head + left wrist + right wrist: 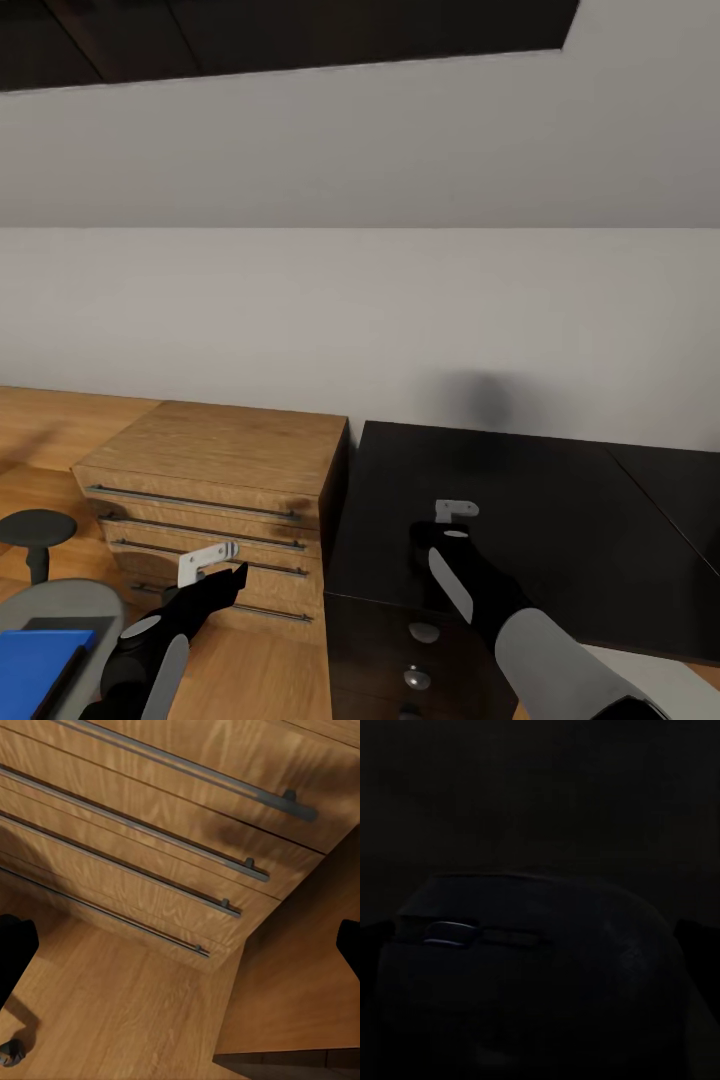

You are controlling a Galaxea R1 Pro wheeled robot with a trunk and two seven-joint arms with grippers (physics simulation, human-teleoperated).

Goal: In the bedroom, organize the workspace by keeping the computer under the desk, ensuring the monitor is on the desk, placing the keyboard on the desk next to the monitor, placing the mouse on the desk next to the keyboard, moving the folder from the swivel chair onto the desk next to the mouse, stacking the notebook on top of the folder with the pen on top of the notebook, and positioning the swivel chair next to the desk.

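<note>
wall (360, 320): plain white, spans the back; dark ceiling strip above.
desk (520, 520): black top, right of centre, butted against the wall; bare where visible. Round knobs on its front at the lower edge.
drawer chest (215, 470): light wood, long bar handles, just left of the desk, standing on wood floor (40, 430). Left wrist view looks down on the drawer fronts (150, 832) and the floor beside them.
swivel chair (60, 610): grey seat, lower left corner, near the left arm.
folder (40, 660): blue, lying on the chair seat, not yet on the desk; something dark sits along its edge, cannot tell what.
chair's armrest: small, round, dark, far left.
left gripper (215, 562): hangs in front of the chest's lower drawers; fingers (15, 945) sit at the far edges of the wrist view, so spread wide, nothing between them.
right gripper (455, 515): over the desk's front part; wrist view nearly black with a faint rounded shape, cannot tell whether it is spread or closed, or carrying anything.
step: likely the folder move, judged from the folder on the chair and the free left gripper near it.
next move calls for: turn the view down-left to the chair, bring the left gripper to the folder's edge, grip flat, lift clear of the seat, carry to the desk.
other task things: monitor, keyboard and mouse are not identifiable.
</note>
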